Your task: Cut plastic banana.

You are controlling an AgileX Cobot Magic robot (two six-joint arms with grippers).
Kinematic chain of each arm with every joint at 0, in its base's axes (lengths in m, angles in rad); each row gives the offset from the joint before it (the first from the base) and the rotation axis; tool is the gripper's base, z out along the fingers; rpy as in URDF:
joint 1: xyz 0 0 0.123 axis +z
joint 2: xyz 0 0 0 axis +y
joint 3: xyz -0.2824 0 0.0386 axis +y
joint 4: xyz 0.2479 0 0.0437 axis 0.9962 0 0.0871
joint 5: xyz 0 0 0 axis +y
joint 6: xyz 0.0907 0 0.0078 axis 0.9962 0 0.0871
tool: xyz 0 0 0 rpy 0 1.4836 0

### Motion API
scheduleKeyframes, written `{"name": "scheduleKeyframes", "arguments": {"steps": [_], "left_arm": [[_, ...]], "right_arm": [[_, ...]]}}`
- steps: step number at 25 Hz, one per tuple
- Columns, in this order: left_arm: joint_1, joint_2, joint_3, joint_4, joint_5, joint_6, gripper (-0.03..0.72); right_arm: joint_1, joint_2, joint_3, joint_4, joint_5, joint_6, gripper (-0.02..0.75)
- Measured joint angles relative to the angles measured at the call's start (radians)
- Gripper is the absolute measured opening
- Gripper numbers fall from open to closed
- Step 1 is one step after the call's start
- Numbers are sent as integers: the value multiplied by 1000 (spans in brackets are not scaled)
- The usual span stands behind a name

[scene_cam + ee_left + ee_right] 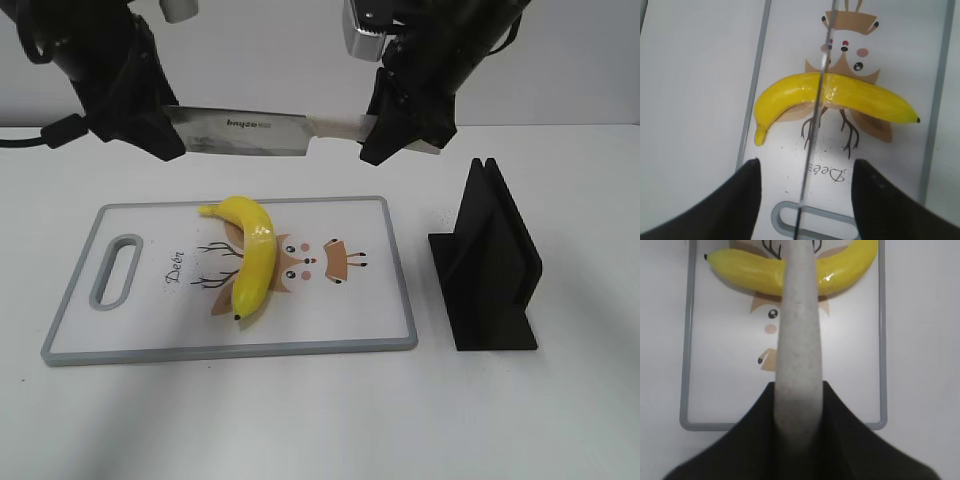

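The plastic banana (255,262) lies whole on the white cutting board (150,325), bright yellow with its black tip toward the front. My right gripper (385,130) is shut on the pale handle of a kitchen knife (250,131) and holds it level in the air above the board. In the right wrist view the handle (797,340) runs from the jaws (799,405) out over the banana (750,272). My left gripper (160,135) is open at the blade's tip end. In the left wrist view its fingers (806,185) stand wide apart on either side of the blade (812,145), which crosses the banana (860,100) near its middle.
A black knife stand (490,270) stands on the white table right of the board. The board has a grey rim, a handle slot (118,270) at its left end and a deer drawing under the banana.
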Motion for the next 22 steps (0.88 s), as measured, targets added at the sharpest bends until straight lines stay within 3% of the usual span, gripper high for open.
{"name": "scheduleKeyframes", "arguments": {"steps": [2,4,10,13,22], "left_arm": [[0,9,0,0,-24,0,505],[0,12,0,0,-40,0,418],[-2,21,-1,-3,-44,2,41],[-4,30,-1,-4,-32,12,-6],[-4,123,-1,-15,-63,14,-17]], "right_arm": [[0,3,-8,8,1,-1,167],[0,6,-12,-4,3,-1,167],[0,16,-13,-26,-5,1,167],[0,17,-13,-33,-9,-9,167],[0,63,-14,-66,-40,-1,167]]}}
